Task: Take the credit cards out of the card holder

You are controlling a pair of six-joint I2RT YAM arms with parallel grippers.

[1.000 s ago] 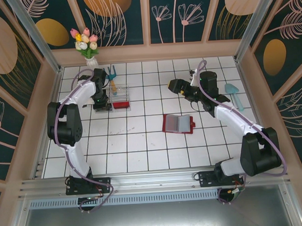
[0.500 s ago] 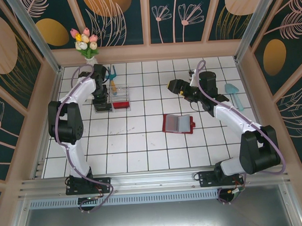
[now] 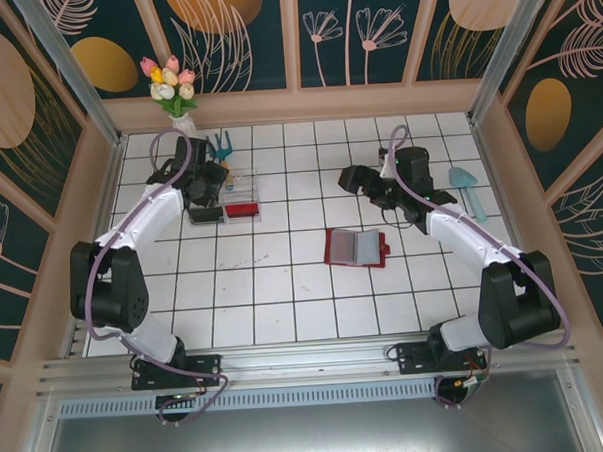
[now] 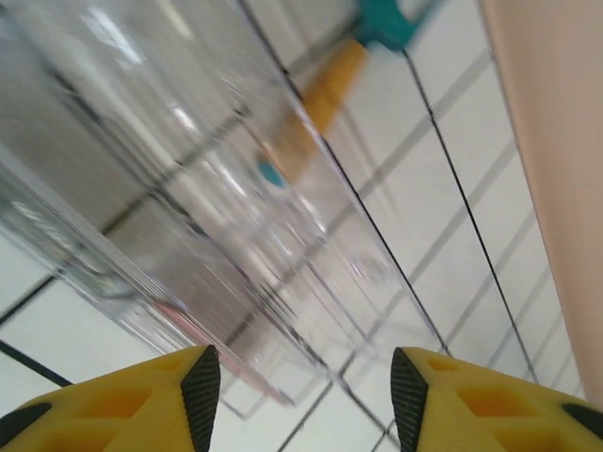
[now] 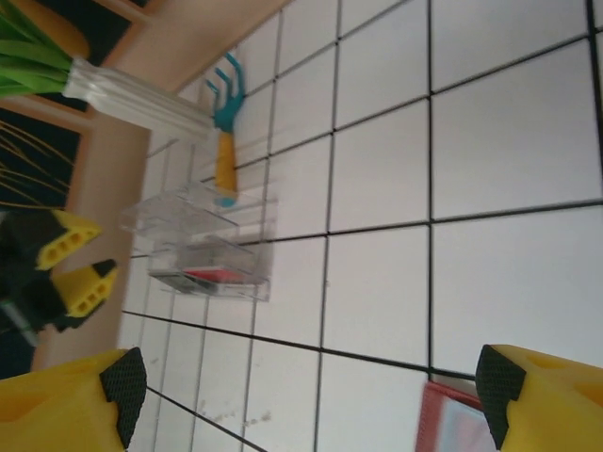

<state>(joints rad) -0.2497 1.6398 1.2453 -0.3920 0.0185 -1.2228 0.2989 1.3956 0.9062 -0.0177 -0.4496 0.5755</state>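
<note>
1. Right pincer point(image 5: 311, 381): jaws spread wide with nothing between them, hovering off the desk point(image 3: 285, 297).
2. Card holder point(image 3: 355, 247) lies open and flat, below and nearward of that pincer, untouched. Cannot tell whether its grey-blue pockets hold cards.
3. Left pincer point(image 4: 304, 391): jaws apart and empty, with the clear tray point(image 4: 188, 188) directly ahead. A flat red card point(image 3: 241, 210) lies in the tray.
4. Judgement: the next card falls to the right pincer. Narrow the jaws first, come down at one pocket's mouth, pinch the card only, and draw it along the pocket's opening.
5. Risk: the light holder may lift with the card. The left pincer pinning a flap would help.
</note>
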